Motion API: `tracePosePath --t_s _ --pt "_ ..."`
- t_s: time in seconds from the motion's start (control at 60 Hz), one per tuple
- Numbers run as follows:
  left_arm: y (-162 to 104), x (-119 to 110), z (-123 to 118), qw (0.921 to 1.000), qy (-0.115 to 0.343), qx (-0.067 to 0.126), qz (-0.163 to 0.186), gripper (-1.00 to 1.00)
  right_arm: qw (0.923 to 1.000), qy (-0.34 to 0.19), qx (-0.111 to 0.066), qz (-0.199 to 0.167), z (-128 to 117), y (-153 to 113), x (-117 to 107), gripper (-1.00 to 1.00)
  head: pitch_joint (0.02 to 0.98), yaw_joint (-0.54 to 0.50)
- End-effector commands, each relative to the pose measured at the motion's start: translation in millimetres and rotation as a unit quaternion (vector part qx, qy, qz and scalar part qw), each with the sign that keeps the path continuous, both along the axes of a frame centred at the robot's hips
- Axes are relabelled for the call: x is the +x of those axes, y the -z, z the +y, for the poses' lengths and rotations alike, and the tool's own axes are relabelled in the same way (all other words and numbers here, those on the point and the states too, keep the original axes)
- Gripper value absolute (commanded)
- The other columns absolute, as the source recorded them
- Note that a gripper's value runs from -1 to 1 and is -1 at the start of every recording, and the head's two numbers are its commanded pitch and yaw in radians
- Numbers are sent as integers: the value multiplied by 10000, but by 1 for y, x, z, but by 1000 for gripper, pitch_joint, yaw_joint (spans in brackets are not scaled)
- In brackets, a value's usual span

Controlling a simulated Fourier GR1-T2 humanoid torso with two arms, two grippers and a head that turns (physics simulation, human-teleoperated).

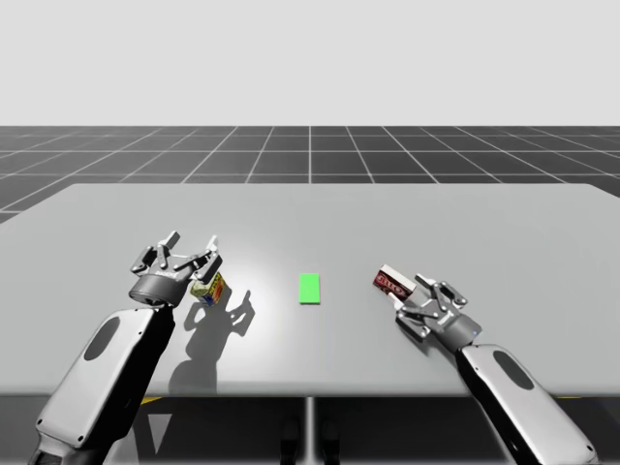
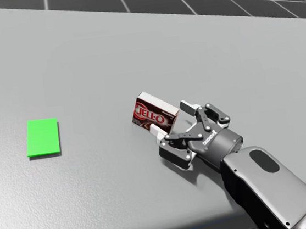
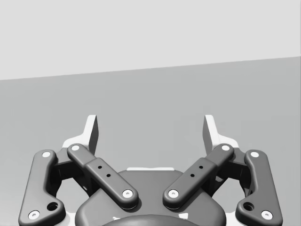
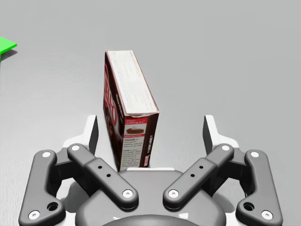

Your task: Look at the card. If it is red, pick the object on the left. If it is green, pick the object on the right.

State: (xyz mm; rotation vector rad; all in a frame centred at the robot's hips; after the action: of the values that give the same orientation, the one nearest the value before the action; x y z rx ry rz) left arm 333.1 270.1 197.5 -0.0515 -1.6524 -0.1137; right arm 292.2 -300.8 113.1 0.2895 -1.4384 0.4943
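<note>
The left pincer stands with its two fingers spread wide apart, their pale tips upright and pointing away from the camera. Dark linkage bars fan out from its rounded base to each finger. Between and ahead of the fingers lies smooth grey worktop, whose far edge runs slightly tilted against a lighter plain backdrop.

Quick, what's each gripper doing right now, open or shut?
Left gripper: open, holding nothing.
Right gripper: open around the red box, not gripping it.
</note>
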Motion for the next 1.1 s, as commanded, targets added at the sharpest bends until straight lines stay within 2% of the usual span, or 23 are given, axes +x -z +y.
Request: tracePosePath --t_s 0.017,0.3,0.333,0.367,0.383,0.4,0.417,0.433,0.517,0.717,1.1 --pt "-1 0 1 10000 1 -9 -15 -1000 9999 -94 -90 101 8 7 10 -1000 819 -344" --pt "-2 -1 2 10000 -18 -20 -24 -1000 9994 -189 -211 172 17 7 16 -1000 819 -335" --pt "-2 -1 2 10000 -17 -17 -24 -1000 9993 -169 -273 178 17 7 16 -1000 819 -335" --pt "-2 -1 2 10000 -16 -16 -23 -1000 9994 -87 -337 75 17 7 15 -896 819 -335" --pt "-2 -1 2 10000 -15 -14 -22 -1000 9992 35 -387 -85 16 7 14 -552 818 -335" --pt "-2 -1 2 10000 -14 -13 -20 -1000 9990 128 -385 -166 16 8 14 453 818 -335" --pt "-2 -1 2 10000 -13 -12 -17 -1000 9992 93 -389 -83 16 8 14 790 818 -335" --pt "-2 -1 2 10000 -10 -12 -14 -1000 9992 53 -387 29 15 8 12 1000 817 -336" --pt "-2 -1 1 10000 -6 -5 -7 -1000 9989 3 -443 140 14 8 11 1000 814 -338" --pt "-1 -1 1 10000 2 3 5 -1000 9988 -8 -430 249 12 10 11 1000 790 -345" --pt "2 0 0 10000 7 23 40 -1000 9988 30 -454 195 9 12 11 1000 489 -399"
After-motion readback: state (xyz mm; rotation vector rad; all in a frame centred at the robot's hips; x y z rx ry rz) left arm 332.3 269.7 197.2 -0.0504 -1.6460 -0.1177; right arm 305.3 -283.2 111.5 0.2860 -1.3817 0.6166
